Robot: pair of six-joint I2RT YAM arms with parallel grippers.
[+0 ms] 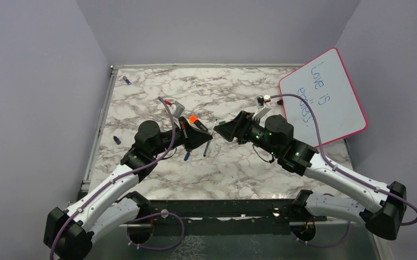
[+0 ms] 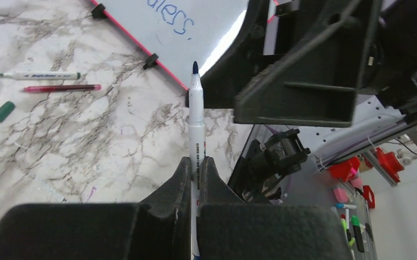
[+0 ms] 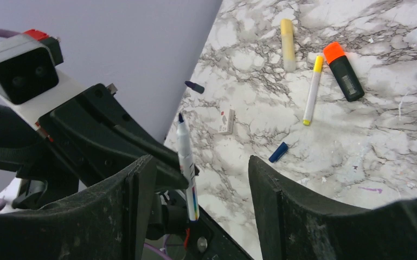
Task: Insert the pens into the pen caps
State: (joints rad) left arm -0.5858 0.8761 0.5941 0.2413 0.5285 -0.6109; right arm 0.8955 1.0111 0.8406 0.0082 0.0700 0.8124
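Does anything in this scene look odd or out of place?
Yes. The left fingers hold an uncapped blue pen toward the right fingers, but those are open and empty; a blue cap lies on the table.

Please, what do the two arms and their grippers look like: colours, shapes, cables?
The left arm and the right arm have white tubular links and black round joints. A thin purple cable loops along each. The left gripper and the right gripper are matte black, with wedge-shaped fingers. A white camera box with red trim sits on the left wrist. Green lights glow on the right arm.
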